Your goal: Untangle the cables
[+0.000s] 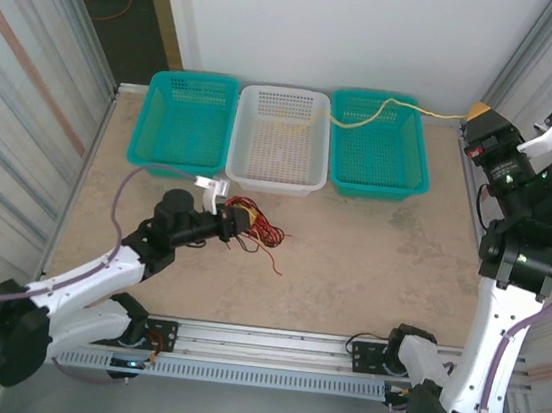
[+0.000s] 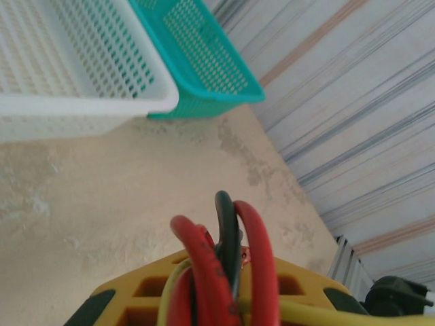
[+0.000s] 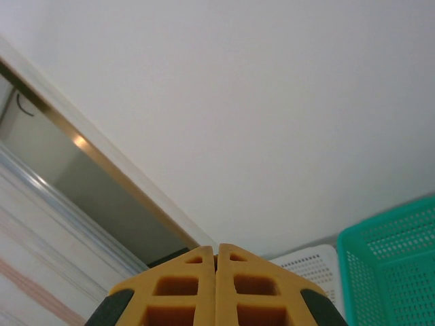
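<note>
The left pincer [image 1: 237, 220] is closed narrowly on a bundle of cables [image 1: 256, 226]. In the left wrist view, its ribbed yellow plastic fingers [image 2: 136, 295] frame smooth, glossy loops of red, black and pale yellow wire [image 2: 204, 265] that arch up between them. The loose remainder of the tangle spills onto the bench [image 1: 369, 268] just right of the pincer as thin, springy red and black curls. The left arm lies low, reaching from its base at the near left corner with the forearm almost level and pointing right.

The right pincer [image 1: 477, 114] has its two yellow fingers pressed flat together [image 3: 216, 272]. A pale yellow cable [image 1: 368, 117] runs to its tip in a slack curve and looks pinched there. The right arm rears up from its base, with the elbow high and the wrist raised over the far right corner.

That cable passes above the right teal basket [image 1: 375, 153], and reaches over the white basket [image 1: 279, 147]. A left teal basket [image 1: 184, 120] stands beside them. All three are perforated plastic and rectangular, set in a row along the far edge. The bench top is matte, mottled beige. Corrugated grey panels [image 2: 353, 102] line the sides, and a plain white wall [image 3: 272, 102] stands behind.
</note>
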Robot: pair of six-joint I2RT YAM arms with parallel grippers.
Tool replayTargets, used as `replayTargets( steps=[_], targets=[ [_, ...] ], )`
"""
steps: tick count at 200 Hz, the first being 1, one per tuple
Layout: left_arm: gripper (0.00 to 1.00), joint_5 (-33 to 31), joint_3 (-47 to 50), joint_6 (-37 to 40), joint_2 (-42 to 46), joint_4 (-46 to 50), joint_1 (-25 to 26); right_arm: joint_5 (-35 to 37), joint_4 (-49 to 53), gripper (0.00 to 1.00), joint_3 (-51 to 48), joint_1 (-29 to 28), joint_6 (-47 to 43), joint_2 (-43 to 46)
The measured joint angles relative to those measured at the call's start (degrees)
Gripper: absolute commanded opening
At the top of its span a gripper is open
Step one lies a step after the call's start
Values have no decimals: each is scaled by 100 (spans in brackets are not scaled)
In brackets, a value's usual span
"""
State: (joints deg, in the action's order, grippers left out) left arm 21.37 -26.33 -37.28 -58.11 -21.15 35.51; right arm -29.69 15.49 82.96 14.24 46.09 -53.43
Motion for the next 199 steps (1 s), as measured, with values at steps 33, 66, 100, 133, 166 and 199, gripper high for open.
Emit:
replayTargets(
  steps=[33,66,100,133,166,199],
  targets=[
    [16,-107,-317,-4,-1008,-173,396,-20,94,0,4,-9,-4,138],
    [97,-385,-752,-81,-1696,-101,619,-17,153,0,-203,-13,-11,208],
    [99,-833,-822,-96,-1467,555,658,-15,385,0,-339,-13,-68,208],
    [99,-1478,-1182,313,-706,1961,658,-20,409,0,-339,-50,-160,205],
    [99,-2260,-1644,822,90,3351,498,-13,382,0,-391,-249,-205,168],
    [80,-2365,-2282,1368,448,4339,-197,17,387,0,-439,-610,-326,4]
  ],
)
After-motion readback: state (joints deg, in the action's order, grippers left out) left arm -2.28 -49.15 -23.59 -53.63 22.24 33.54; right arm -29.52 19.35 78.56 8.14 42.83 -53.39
